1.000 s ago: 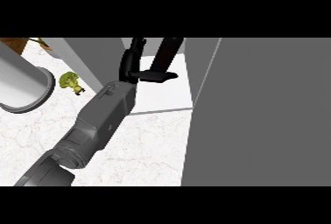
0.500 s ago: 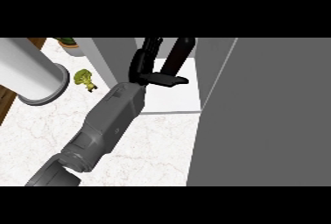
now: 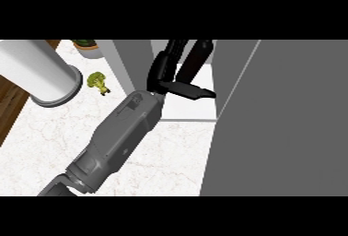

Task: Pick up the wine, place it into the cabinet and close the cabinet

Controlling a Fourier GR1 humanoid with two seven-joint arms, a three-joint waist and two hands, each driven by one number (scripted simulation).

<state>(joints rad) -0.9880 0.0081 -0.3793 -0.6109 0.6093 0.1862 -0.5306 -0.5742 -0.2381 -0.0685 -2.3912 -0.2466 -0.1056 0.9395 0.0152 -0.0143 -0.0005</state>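
Observation:
My left hand [image 3: 178,82] reaches from the lower left into the open cabinet [image 3: 192,109], above its pale shelf floor. The fingers [image 3: 166,62] point straight up into the opening and the thumb [image 3: 194,91] sticks out to the right. A second dark long shape [image 3: 197,57] rises beside the fingers; it is the wine bottle. The grey cabinet door [image 3: 285,120] stands open and fills the right side. The right hand is out of view.
A white paper towel roll [image 3: 37,69] stands at the upper left on the marble counter [image 3: 61,129]. A green broccoli [image 3: 98,83] lies beside it, and a potted plant [image 3: 87,46] stands at the top. The counter's wooden edge [image 3: 10,108] runs down the left.
The whole scene has slid to the right in the view. The hand has kept its straight-fingered pose inside the cabinet opening.

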